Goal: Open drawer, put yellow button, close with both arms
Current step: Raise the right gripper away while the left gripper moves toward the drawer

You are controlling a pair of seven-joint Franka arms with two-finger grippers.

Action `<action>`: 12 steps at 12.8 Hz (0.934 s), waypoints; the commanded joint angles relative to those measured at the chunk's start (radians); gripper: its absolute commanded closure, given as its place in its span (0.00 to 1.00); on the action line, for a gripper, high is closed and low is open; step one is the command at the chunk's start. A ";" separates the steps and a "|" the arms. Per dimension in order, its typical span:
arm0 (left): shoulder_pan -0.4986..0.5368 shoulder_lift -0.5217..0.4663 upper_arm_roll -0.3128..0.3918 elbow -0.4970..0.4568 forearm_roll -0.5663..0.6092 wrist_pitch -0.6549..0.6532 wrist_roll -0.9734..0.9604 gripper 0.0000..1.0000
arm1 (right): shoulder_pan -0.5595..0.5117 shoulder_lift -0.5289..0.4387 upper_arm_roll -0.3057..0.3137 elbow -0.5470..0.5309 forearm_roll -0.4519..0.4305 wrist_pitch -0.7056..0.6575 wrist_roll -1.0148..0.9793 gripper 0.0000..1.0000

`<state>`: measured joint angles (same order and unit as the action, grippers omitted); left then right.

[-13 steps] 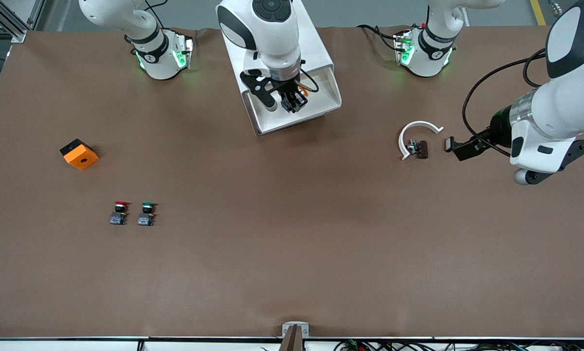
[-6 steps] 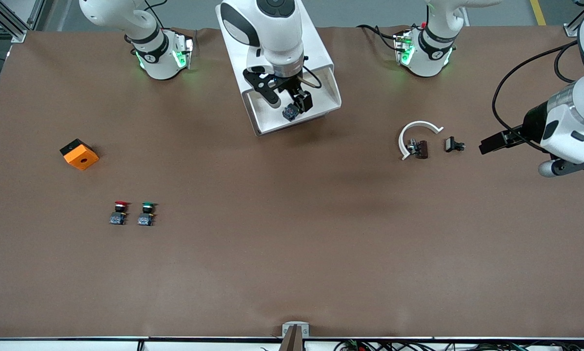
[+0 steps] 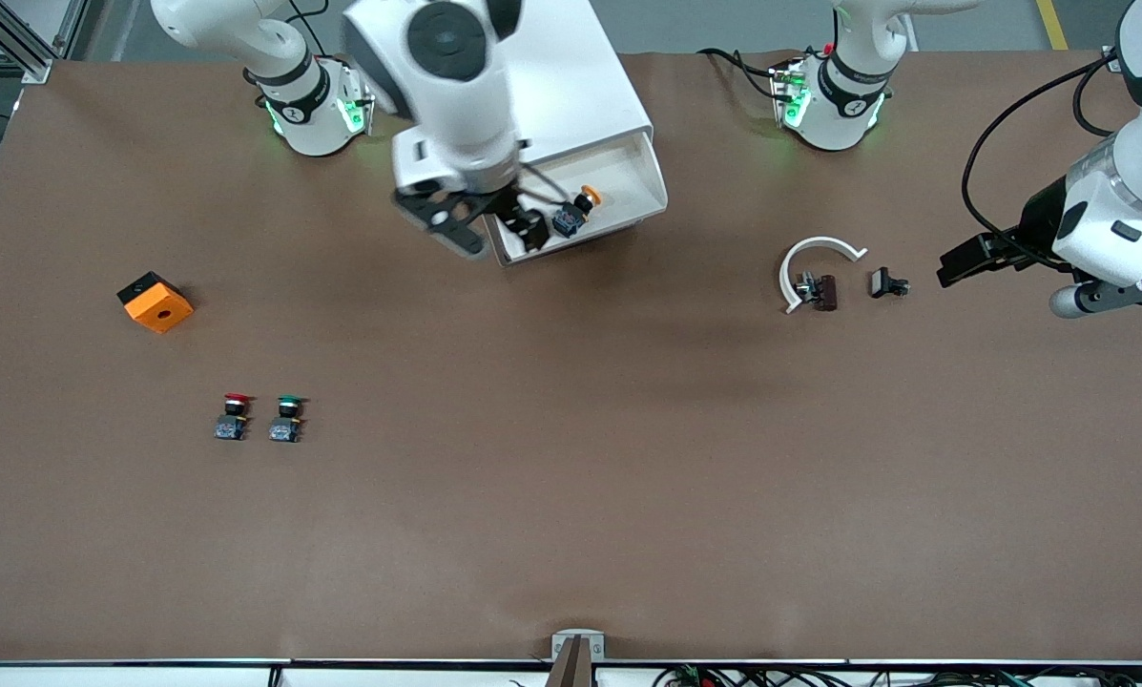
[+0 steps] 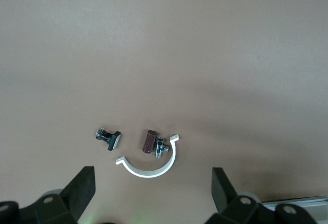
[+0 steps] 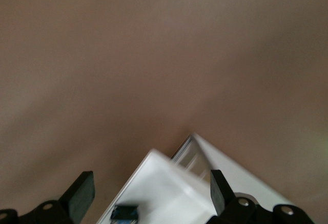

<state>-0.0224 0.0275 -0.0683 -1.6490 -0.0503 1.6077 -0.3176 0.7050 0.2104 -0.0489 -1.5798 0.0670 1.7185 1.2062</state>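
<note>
The white cabinet stands between the arm bases, with its top drawer pulled open. The yellow button lies on its side in the drawer's white tray, free of any gripper; its dark body also shows in the right wrist view. My right gripper is open and empty over the drawer's front corner toward the right arm's end; in its wrist view the drawer lies below it. My left gripper is open and empty over the table at the left arm's end, also shown in the left wrist view.
A white C-shaped clamp, a brown piece and a small black part lie near the left gripper. An orange block, a red-capped button and a green-capped button sit toward the right arm's end.
My right gripper let go of the yellow button in the drawer and swung off toward the right arm's end. My left gripper drew back from the small black part.
</note>
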 commanded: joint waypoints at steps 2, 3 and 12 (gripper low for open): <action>0.012 0.015 -0.001 0.022 0.013 -0.009 -0.018 0.00 | -0.253 -0.049 0.018 0.063 -0.003 -0.129 -0.414 0.00; 0.009 0.009 -0.004 0.021 0.000 -0.014 -0.015 0.00 | -0.321 -0.058 0.017 0.067 -0.004 -0.152 -0.521 0.00; -0.020 0.046 -0.183 0.020 -0.063 0.032 0.000 0.00 | -0.789 -0.059 0.020 0.113 -0.114 -0.176 -1.258 0.00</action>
<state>-0.0371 0.0507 -0.2141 -1.6326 -0.1127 1.6137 -0.3180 -0.0578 0.1484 -0.0574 -1.4777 -0.0047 1.5260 -0.0043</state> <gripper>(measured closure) 0.000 0.000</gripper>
